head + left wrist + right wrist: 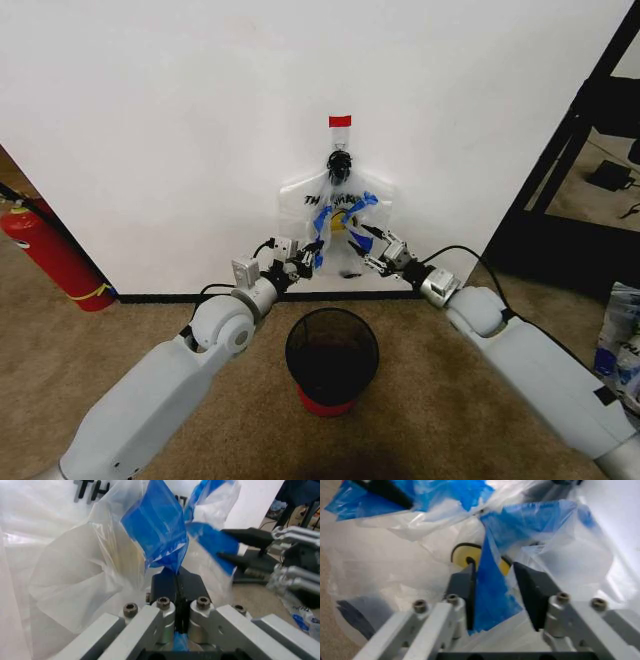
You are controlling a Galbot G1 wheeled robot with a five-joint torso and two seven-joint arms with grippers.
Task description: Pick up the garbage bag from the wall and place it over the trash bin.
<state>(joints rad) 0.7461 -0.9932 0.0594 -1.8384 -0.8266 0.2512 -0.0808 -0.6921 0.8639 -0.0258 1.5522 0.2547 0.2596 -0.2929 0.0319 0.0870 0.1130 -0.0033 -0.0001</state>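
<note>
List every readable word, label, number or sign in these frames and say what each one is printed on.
"TH": black letters on the garbage bag, in the left wrist view; the rest of the lettering is cut off or folded away.
Black lettering on the garbage bag in the head view: too crumpled and small to read.
Print on a plastic package on the floor, seen in the left wrist view: too blurred to read.
Red tape above the bag: no text.

Beige carpet floor (pixel 150 320): trash bin (pixel 332 360) standing centre, red fire extinguisher (pixel 52 255) leaning at left wall.
</note>
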